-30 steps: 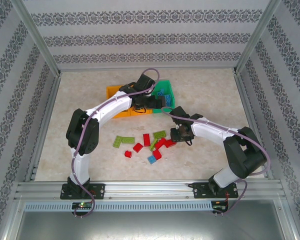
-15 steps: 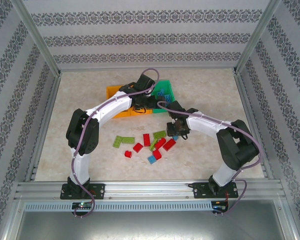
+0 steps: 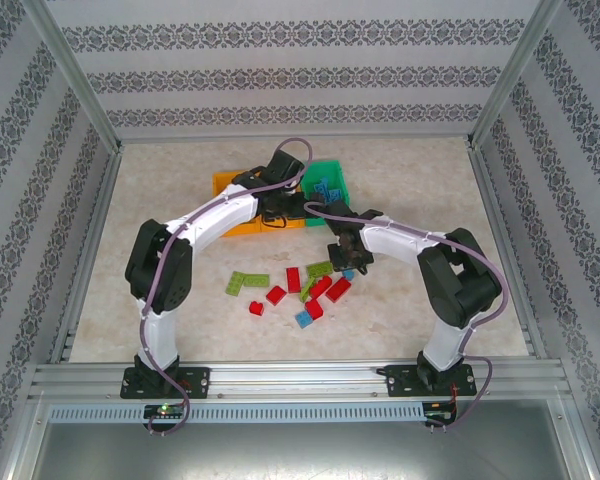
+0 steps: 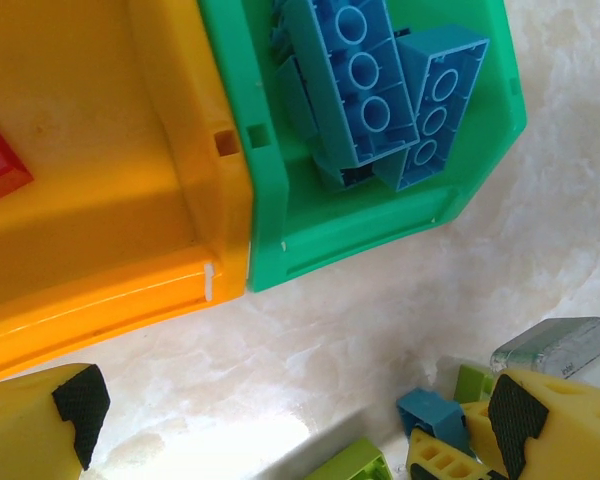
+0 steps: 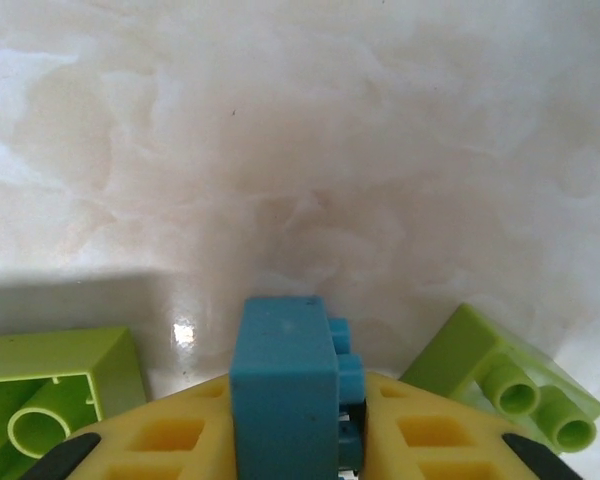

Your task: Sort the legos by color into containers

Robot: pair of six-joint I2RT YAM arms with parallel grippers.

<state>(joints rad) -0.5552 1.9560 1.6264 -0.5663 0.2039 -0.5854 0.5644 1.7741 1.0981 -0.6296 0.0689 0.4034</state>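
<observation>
My right gripper [image 3: 345, 264] is shut on a small blue lego [image 5: 285, 380], which stands between its yellow fingers [image 5: 155, 440] low over the table. Two lime green legos [image 5: 50, 385] [image 5: 500, 375] lie right beside it. My left gripper [image 4: 298, 415] hangs open and empty in front of the containers, the right gripper's blue lego [image 4: 432, 412] near its right finger. The green container [image 4: 380, 230] holds several blue legos [image 4: 365, 90]. The orange container [image 4: 100, 200] next to it holds a red lego [image 4: 0, 165]. From above, the containers [image 3: 230, 185] sit at the back, partly hidden by the left arm.
Loose legos are scattered on the marble table between the arms: lime green ones [image 3: 250, 281] [image 3: 319, 268], red ones [image 3: 294, 279] [image 3: 276, 295] [image 3: 338, 289] and a blue one [image 3: 305, 319]. Metal frame rails and patterned walls close in the table.
My right gripper has swung left and away from the red pile and narrowed on the blue lego. The left arm has shifted slightly left, its gripper still open.
</observation>
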